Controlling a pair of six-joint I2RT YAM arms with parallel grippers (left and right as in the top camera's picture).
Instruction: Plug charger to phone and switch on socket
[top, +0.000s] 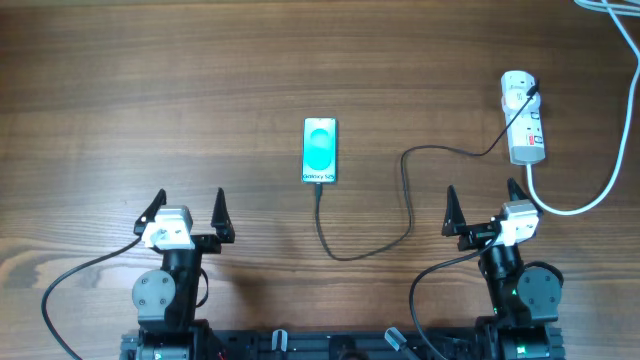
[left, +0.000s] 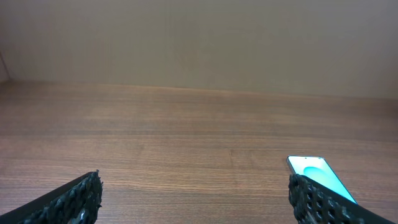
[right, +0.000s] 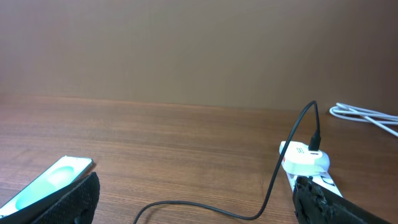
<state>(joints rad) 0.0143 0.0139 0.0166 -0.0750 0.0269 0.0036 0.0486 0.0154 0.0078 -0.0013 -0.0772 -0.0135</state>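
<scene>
The phone (top: 320, 148) lies flat at the table's middle, cyan screen up, its white lettered band toward me. It also shows in the left wrist view (left: 313, 170) and the right wrist view (right: 51, 179). The thin black charger cable (top: 408, 190) runs from a plug in the white socket (top: 524, 120) and loops round to the phone's near end. Its tip touches that end; I cannot tell whether it is seated. The socket (right: 303, 159) and cable (right: 273, 186) show in the right wrist view. My left gripper (top: 188, 212) (left: 196, 202) and right gripper (top: 483, 205) (right: 196, 202) are both open, empty and near the front edge.
A thick white cable (top: 600, 200) leaves the socket's near end, curves right and runs up past the table's far right corner; it also shows in the right wrist view (right: 367, 115). The tabletop is brown wood (top: 150, 90).
</scene>
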